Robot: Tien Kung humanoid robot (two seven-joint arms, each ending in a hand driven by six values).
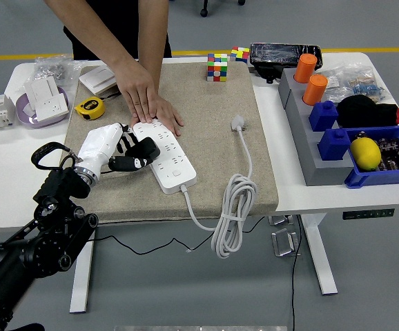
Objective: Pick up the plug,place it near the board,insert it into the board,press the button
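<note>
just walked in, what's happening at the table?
The robot's left hand rests at the left side of the white power strip on the mat, black fingers on its edge. A person's hand presses down on the strip's far end. The black plug is in the robot's left hand; the strip's own plug lies loose on the mat to the right, not inserted, its cable coiled over the near edge. No right arm in view.

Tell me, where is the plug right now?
The plug is in the robot's left hand, at the left side of the power strip.
</note>
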